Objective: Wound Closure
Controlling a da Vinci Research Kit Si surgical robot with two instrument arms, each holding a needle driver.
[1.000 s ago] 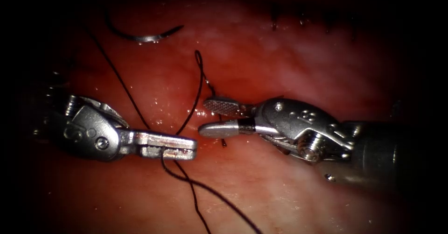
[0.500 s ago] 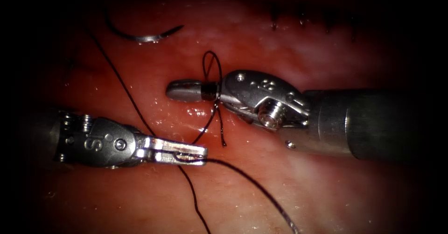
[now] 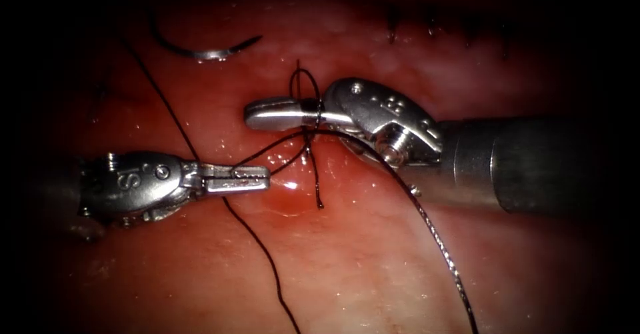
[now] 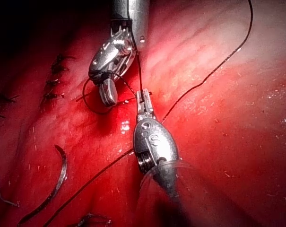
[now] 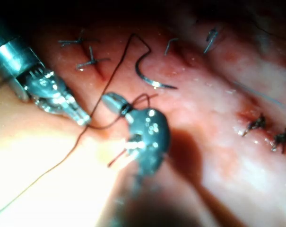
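Both tools have closed jaws. Left tool (image 3: 237,179) grips the thread (image 3: 267,153) at its tips and sits higher and further left than half a second ago, but the strand from it to the right tool is still slack. Right tool (image 3: 283,113) has shifted slightly up; the thread is looped around its closed jaws, which hold nothing I can make out. Long thread now sweeps from those jaws down toward the lower right.

Free of both tools, the needle (image 3: 203,51) lies flat on the tissue (image 3: 347,261), well up and left of them, long axis roughly horizontal, curve bowing downward, one end toward the right. Finished stitches (image 3: 433,27) sit at the upper right. Red fluid (image 3: 283,204) pools under the left tool's tips.
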